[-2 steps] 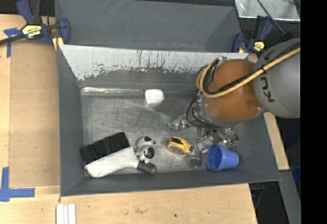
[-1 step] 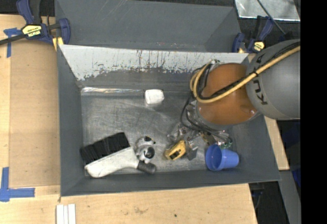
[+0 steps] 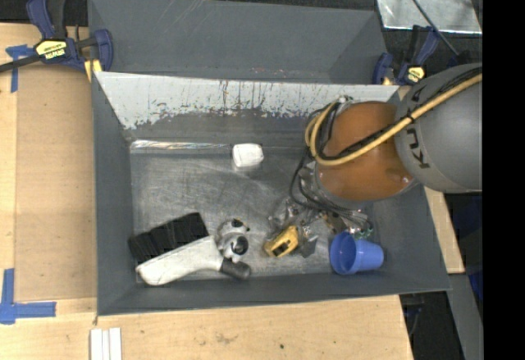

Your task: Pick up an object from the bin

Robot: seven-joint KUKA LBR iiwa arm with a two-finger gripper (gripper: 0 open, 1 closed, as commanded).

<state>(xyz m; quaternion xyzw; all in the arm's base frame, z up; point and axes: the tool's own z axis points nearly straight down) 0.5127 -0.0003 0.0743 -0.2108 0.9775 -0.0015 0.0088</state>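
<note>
We found the jaws beneath the orange wrist cover (image 3: 361, 157); their opening we could not tell. The small yellow-and-black block (image 3: 280, 243) lay just at their eight o'clock, long axis eight-to-two, with the blue plastic cup (image 3: 355, 255) at four.

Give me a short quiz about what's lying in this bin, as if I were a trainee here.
1. True or false: the blue cup stands upright.
2. Which thing lies alone, closest to the back wall of the bin? A) the small white block; B) the blue cup; C) the black brush.
3. What colour is the small thing lying just left of the gripper, as the camera sees it?

Key: 1 false, it lies on its side. 2 A. 3 yellow.
</note>
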